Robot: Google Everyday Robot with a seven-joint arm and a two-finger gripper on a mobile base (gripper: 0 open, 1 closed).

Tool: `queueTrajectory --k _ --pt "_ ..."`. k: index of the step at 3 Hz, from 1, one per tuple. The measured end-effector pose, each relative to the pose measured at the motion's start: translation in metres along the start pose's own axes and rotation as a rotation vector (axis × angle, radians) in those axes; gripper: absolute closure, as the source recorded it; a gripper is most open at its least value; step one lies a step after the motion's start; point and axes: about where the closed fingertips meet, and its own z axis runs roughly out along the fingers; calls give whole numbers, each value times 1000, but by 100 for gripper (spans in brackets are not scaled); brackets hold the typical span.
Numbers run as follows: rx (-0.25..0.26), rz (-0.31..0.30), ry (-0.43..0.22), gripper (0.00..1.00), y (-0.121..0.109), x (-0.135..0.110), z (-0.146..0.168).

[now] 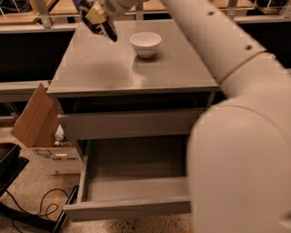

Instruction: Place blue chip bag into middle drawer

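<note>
My gripper (107,32) hangs above the far left of the grey cabinet top (104,68), left of the white bowl (145,43). It is raised off the surface. The blue chip bag is no longer on the cabinet top; only a small dark-blue piece of it (79,4) shows at the gripper's upper left edge, the rest is hidden or cut off by the frame. The middle drawer (132,207) is pulled open below, and its grey inside is bare. My arm fills the right side of the view.
A closed grey drawer front (132,124) sits just above the open drawer. An open cardboard box (34,120) with a white bottle (59,133) stands on the floor at the left. Black cables (41,209) lie by the drawer's left corner.
</note>
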Motion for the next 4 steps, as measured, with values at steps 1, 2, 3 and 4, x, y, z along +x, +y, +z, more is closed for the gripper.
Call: queueTrajectory --k 1,2,3,4 --pt "86 49 -178 100 23 -58 -102" --pt "97 28 -363 100 94 -123 -181" --pt "93 9 -457 100 146 -124 -183" --pt "30 153 -469 100 171 -50 -135"
